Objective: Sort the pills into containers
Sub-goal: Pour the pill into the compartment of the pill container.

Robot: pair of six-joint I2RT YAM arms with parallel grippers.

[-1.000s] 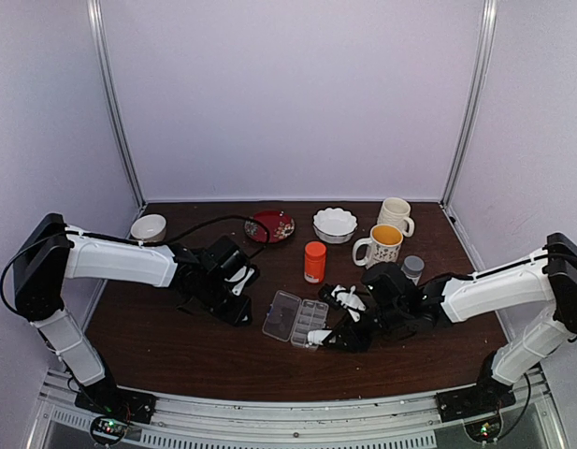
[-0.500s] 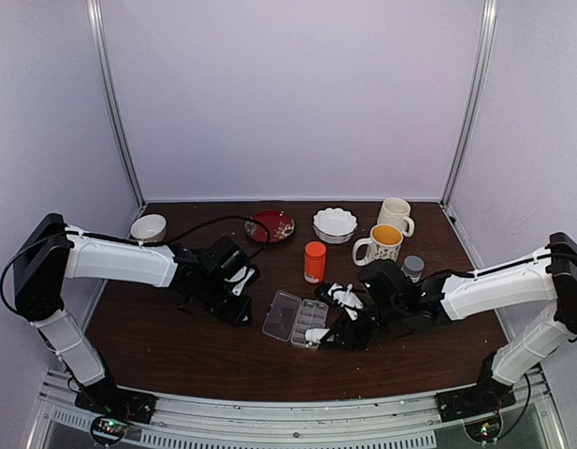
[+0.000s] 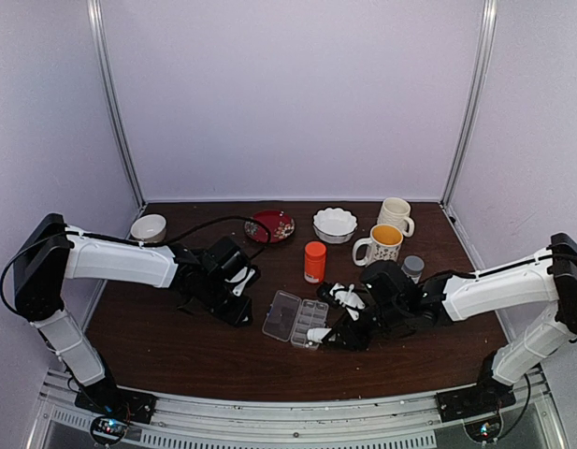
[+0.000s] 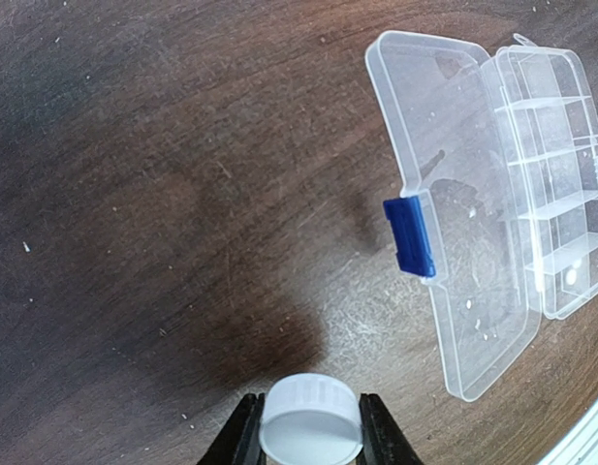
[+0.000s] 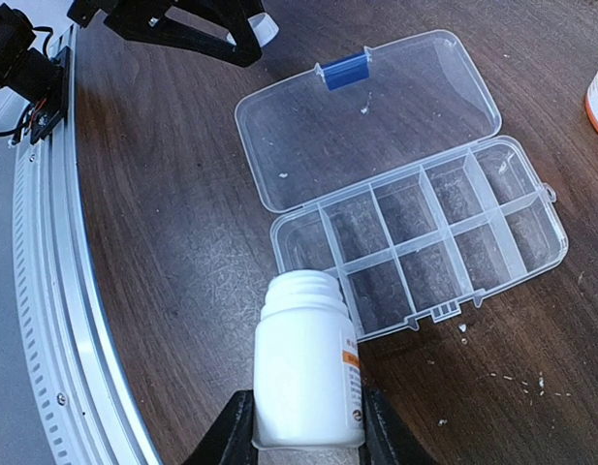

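Note:
The clear pill organizer (image 3: 295, 318) lies open on the table, its lid (image 5: 366, 116) folded flat beside its mostly empty cells (image 5: 424, 232). My right gripper (image 5: 306, 426) is shut on an uncapped white bottle (image 5: 306, 368). The bottle's mouth points at the organizer's near corner cell. My left gripper (image 4: 310, 436) is shut on a white bottle cap (image 4: 310, 421) and hovers left of the lid (image 4: 454, 223). Tiny white specks, possibly pills (image 5: 463, 329), lie on the wood by the organizer. Others dot the lid.
Behind the organizer stand an orange bottle (image 3: 314, 261), two mugs (image 3: 380, 246) (image 3: 395, 214), a white scalloped bowl (image 3: 335, 224), a red plate (image 3: 270, 226) and a small grey-capped jar (image 3: 412, 267). A small bowl (image 3: 148, 227) sits far left. The metal rail (image 5: 47, 291) runs along the near edge.
My right gripper has edged slightly up with the bottle. The left arm has not moved.

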